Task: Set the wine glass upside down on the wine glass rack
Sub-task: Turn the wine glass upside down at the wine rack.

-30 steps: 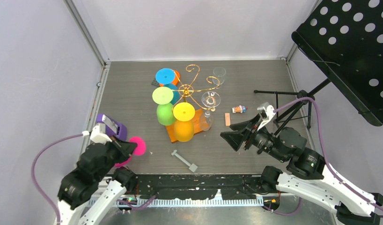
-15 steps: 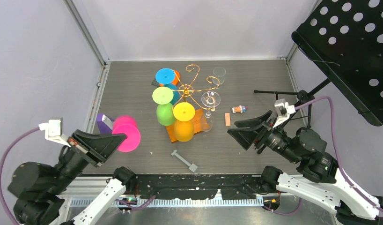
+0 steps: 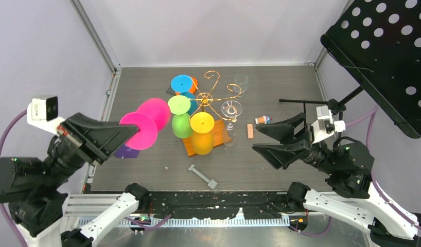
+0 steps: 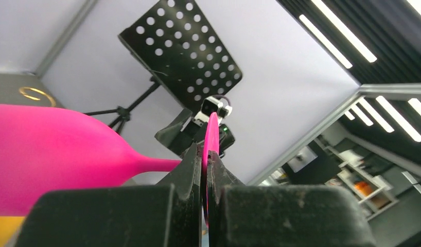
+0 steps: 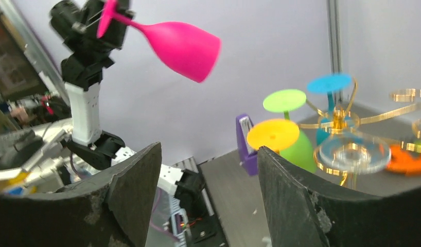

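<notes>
My left fingers [image 4: 194,167] are pressed together on the flat foot of the pink wine glass [image 4: 54,149]. They pinch the disc edge-on, so the glass lies sideways in the air with its stem level and its bowl pointing toward the wine glass rack [image 3: 205,98]. It is off the counter [image 3: 146,172], left of the rack and not on it; in my right wrist view it hangs well above the gold arms. My right fingers [image 3: 275,152] are spread wide with nothing between them, on the rack's right side and aimed at it. The rack already carries glasses hung foot-up: a blue foot [image 3: 181,83], a lime foot [image 3: 178,104], a yellow foot [image 3: 202,122] and a clear glass [image 3: 231,109], above the orange base [image 3: 189,148]. A clear cup [image 3: 241,80] stands just behind the rack's right arm. A small multicoloured item [image 3: 262,120] and a salmon block [image 3: 249,130] lie between the rack and my right fingers. A grey bar [image 3: 202,176] lies in front of the rack, and a purple object [image 3: 126,152] sits below my left fingers. A black perforated music stand [image 3: 383,51] looms at the far right.
</notes>
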Robot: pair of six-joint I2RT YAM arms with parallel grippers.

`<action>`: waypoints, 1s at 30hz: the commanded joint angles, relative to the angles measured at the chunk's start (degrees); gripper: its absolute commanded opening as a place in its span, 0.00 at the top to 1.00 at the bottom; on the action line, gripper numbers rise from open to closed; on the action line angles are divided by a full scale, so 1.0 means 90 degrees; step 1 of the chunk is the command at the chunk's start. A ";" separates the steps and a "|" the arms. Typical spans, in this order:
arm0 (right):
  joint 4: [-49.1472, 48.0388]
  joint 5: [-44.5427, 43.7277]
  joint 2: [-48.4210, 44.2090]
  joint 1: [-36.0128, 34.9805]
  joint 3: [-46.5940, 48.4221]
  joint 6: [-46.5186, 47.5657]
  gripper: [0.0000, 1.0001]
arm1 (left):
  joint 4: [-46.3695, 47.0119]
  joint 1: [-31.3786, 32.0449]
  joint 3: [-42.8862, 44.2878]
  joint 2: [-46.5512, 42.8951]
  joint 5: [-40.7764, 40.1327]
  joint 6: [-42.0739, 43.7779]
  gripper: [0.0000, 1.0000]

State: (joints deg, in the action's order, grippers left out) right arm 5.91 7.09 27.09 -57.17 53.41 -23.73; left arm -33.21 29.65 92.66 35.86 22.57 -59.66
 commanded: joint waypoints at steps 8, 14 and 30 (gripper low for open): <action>-0.0485 0.2226 0.1524 -0.0030 0.2099 0.3558 0.24 | 0.0500 -0.0059 0.0545 0.1161 0.0153 -0.1478 1.00; -0.0459 0.1013 0.1851 -0.0023 0.2775 0.2607 0.26 | 0.0574 0.0258 0.0895 0.1567 -0.0247 -0.1304 1.00; 0.0094 -0.0754 0.2212 -0.0024 0.3513 -0.3527 0.44 | 0.1134 0.1805 0.2235 0.3594 -0.0197 0.0426 1.00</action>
State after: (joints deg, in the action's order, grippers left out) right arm 5.54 4.03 46.81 -57.17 84.42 -44.66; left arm -25.93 44.07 110.37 65.60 21.34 -60.66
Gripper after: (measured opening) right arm 0.565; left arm 0.003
